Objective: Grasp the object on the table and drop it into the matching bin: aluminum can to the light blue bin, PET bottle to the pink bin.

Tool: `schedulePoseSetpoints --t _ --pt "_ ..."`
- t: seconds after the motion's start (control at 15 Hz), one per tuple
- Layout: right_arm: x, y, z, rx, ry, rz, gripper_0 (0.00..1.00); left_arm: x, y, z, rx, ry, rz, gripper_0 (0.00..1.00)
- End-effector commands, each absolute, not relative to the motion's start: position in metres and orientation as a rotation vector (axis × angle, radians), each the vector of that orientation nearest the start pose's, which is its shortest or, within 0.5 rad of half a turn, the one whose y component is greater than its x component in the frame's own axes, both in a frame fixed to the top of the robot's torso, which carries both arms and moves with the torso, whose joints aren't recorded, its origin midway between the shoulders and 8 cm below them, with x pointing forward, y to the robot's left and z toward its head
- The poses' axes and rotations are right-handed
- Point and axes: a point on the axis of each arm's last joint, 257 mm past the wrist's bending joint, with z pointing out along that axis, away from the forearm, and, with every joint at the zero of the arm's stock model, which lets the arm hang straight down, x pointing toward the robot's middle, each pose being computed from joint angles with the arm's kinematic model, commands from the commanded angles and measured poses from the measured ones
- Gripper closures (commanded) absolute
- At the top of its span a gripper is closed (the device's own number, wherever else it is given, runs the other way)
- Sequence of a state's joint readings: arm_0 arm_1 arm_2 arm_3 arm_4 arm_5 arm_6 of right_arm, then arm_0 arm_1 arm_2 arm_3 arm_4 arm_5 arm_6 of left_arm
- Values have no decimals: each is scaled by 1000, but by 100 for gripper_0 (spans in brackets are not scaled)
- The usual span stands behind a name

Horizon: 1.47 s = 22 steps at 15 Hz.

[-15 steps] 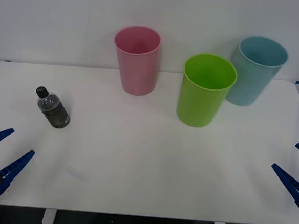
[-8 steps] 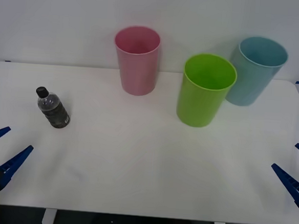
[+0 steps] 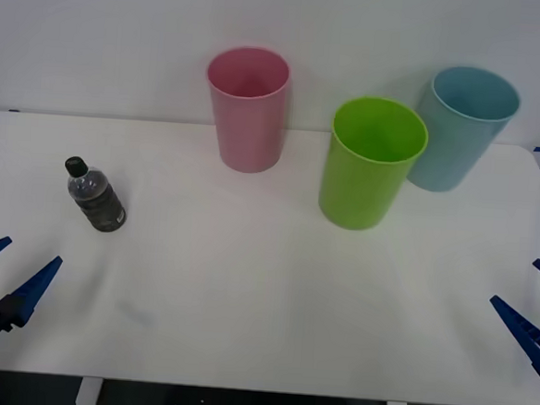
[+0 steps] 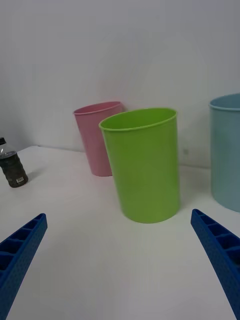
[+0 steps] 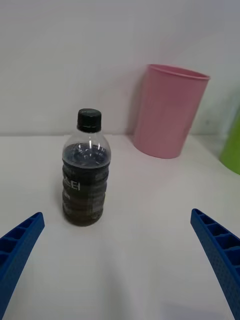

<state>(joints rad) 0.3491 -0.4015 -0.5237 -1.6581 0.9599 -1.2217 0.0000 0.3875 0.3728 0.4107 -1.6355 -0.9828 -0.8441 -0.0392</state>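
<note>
1. Nearest, at 8 o'clock on the white counter (image 3: 261,332): left pincer (image 3: 1,276), blue fingers spread apart, gripping nothing, raised near the left edge

2. At 4 o'clock, near the opposite near corner: right pincer (image 3: 536,309), fingers likewise spread wide, nothing between them, parked well away from the work

3. Farther out, at 9 o'clock: PET bottle (image 3: 94,195), upright on the counter, black cap on, dark lower body, untouched, apart from both pincers and from every bin

4. Past the middle, at 1 o'clock: lime green bin (image 3: 373,163), no part in this sort

5. Farthest, along the back edge: pink bin (image 3: 248,108) at 12 o'clock, light blue bin (image 3: 462,128) at 2 o'clock, partly behind the green one

6. Progress, as a judgement: at the very start; bottle not yet grasped, not lifted, nothing dropped. Left to do: reach, close on the body, carry to the pink bin, release over its rim. Left arm the likelier worker, being the nearer

7. Left wrist view: bottle (image 5: 83,172) left of centre between the spread fingers (image 5: 20,245), ribbed body and label lettering plain, pink bin (image 5: 170,112) behind; far more detail than from the front

8. Right wrist view: green bin (image 4: 146,165) foremost, pink bin (image 4: 99,137) behind it, bottle (image 4: 11,167) small and far off to one side
</note>
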Motion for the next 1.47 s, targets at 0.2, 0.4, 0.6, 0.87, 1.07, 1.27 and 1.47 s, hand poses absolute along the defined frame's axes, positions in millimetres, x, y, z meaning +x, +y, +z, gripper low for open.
schedulePoseSetpoints --t 0.2,0.4,0.6,0.87,1.07,1.27,1.47 --pt "342 -330 -169 -465 1441 567 0 392 390 -254 88 1646 -259 0" --pt "342 -330 -169 -465 1441 567 0 399 398 -264 67 1661 -221 0" --pt "342 -330 -169 -465 1441 567 0 416 407 -276 90 1663 -161 0" --pt "342 -330 -169 -465 1441 567 0 440 401 -284 116 1666 -142 0" --pt "342 -330 -169 -465 1441 567 0 456 386 -286 133 1663 -156 0" --pt "342 -330 -169 -465 1441 567 0 469 372 -283 117 1646 -163 0" --pt "342 -330 -169 -465 1441 567 0 483 358 -280 94 1630 -172 0"
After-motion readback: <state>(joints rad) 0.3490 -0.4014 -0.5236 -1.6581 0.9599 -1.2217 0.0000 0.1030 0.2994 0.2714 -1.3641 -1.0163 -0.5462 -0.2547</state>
